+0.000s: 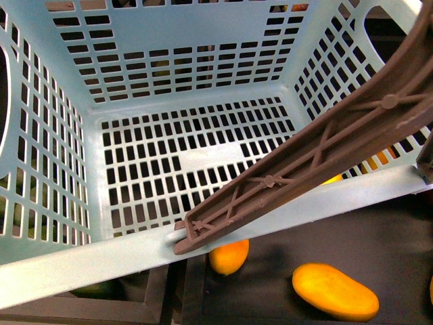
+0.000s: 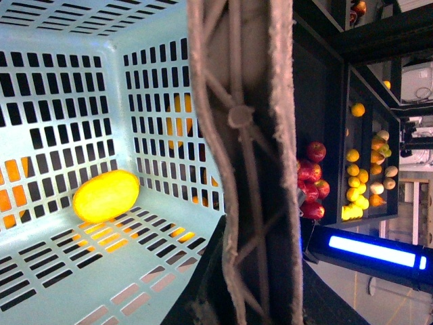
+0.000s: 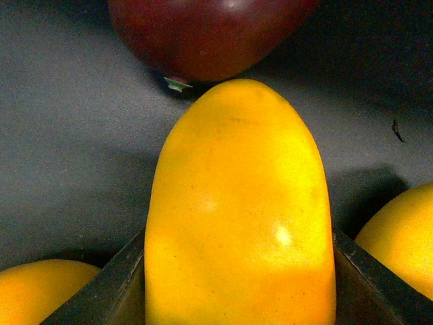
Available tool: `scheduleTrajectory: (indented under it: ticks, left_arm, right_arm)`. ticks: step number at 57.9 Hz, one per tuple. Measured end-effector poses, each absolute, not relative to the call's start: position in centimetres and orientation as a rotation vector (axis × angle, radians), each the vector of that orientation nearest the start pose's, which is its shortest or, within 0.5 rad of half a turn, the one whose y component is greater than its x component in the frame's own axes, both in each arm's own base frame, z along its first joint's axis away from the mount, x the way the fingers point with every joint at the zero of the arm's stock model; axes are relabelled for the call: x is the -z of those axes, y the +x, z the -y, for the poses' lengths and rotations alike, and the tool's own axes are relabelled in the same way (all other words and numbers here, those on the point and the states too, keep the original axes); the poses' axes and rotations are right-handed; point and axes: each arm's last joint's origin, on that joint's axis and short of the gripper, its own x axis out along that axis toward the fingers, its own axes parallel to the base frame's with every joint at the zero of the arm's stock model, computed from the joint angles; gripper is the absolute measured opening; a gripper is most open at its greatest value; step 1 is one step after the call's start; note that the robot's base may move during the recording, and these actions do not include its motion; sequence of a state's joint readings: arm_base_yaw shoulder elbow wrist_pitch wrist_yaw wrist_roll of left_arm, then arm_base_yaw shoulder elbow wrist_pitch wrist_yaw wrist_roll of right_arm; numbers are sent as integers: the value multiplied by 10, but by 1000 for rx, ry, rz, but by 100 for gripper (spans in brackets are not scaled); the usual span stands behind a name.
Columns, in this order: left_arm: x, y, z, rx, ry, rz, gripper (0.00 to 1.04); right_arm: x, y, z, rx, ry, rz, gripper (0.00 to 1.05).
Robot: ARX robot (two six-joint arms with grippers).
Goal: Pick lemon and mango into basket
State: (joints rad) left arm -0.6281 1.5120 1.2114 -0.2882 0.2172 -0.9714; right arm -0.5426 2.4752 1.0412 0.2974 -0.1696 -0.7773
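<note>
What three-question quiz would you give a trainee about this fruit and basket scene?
1. Which fruit lies inside the basket, as seen from the left wrist? A) a banana B) the lemon C) a pear
2. True or false: nothing sits between the right fingers.
3. Fill in: past the tip of the mango, in the right wrist view, sits a dark red ____.
Key: 1 B. 2 False, the mango fills the gap between them. 3 apple.
</note>
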Motion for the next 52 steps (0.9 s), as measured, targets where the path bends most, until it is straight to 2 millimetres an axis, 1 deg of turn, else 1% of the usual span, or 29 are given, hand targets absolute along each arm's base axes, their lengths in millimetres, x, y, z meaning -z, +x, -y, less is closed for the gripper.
scheduleTrajectory:
  ticks: [9, 12, 17, 23, 24, 26, 27, 29, 30, 32, 33, 35, 36, 39, 40, 42, 43, 45, 46, 48, 49, 51, 52]
  left_arm:
    - [-298, 268, 203, 460, -762, -932, 7]
    - [-298, 268, 203, 460, -761, -932, 7]
    - [-298, 268, 203, 461, -762, -932, 7]
    - [-298, 268, 203, 461, -762, -933, 7]
    - [-298, 268, 203, 462, -762, -933, 7]
    - [-298, 268, 203, 461, -762, -933, 7]
    - [-298, 268, 203, 461, -762, -933, 7]
    - [-298, 268, 203, 461, -762, -933, 7]
    - [-298, 268, 203, 461, -762, -933, 7]
    - [-298, 268, 203, 461, -762, -933, 7]
    - [-298, 268, 203, 461, -762, -933, 7]
    - [-298, 268, 203, 460, -762, -932, 7]
    - [-298, 268, 203, 460, -762, -932, 7]
    - [-298, 268, 203, 459, -761, -931, 7]
    - [-298, 268, 203, 459, -761, -931, 7]
    - [-298, 268, 202, 458, -761, -930, 7]
    - [-298, 268, 202, 458, -761, -930, 7]
    - [-298, 268, 202, 458, -761, -930, 7]
    - [-298, 268, 202, 458, -761, -930, 7]
    - [-298, 268, 203, 459, -761, -931, 7]
    - [-298, 268, 203, 459, -761, -931, 7]
    - [-298, 268, 203, 460, -762, -932, 7]
    - [-298, 268, 203, 460, -762, -932, 7]
  right_arm:
    - [48, 307, 184, -93, -256, -1095, 57]
    - [42, 305, 184, -99, -243, -1077, 57]
    - [22, 301, 182, -108, -220, -1027, 57]
    - [-12, 297, 179, -127, -190, -940, 57]
    - [-22, 296, 177, -135, -181, -916, 57]
    - [-32, 295, 176, -144, -174, -889, 57]
    - [-42, 293, 174, -152, -159, -863, 57]
    - [-52, 291, 172, -161, -148, -838, 57]
    - [-63, 289, 170, -169, -135, -813, 57]
    - [-74, 287, 167, -180, -124, -788, 57]
    - [-85, 285, 164, -190, -114, -764, 57]
    - [-95, 282, 160, -199, -105, -741, 57]
    - [-106, 280, 157, -209, -95, -717, 57]
    - [-122, 277, 151, -223, -84, -681, 57]
    - [-133, 274, 147, -232, -81, -659, 57]
    - [-143, 272, 142, -239, -72, -636, 57]
    - [-153, 271, 138, -246, -69, -614, 57]
    - [-164, 269, 133, -254, -68, -592, 57]
    - [-173, 267, 128, -259, -68, -570, 57]
    - [-183, 266, 123, -265, -68, -549, 57]
    - [-192, 265, 117, -270, -68, -530, 57]
    - [-200, 263, 111, -279, -72, -511, 57]
    - [-208, 262, 105, -285, -66, -494, 57]
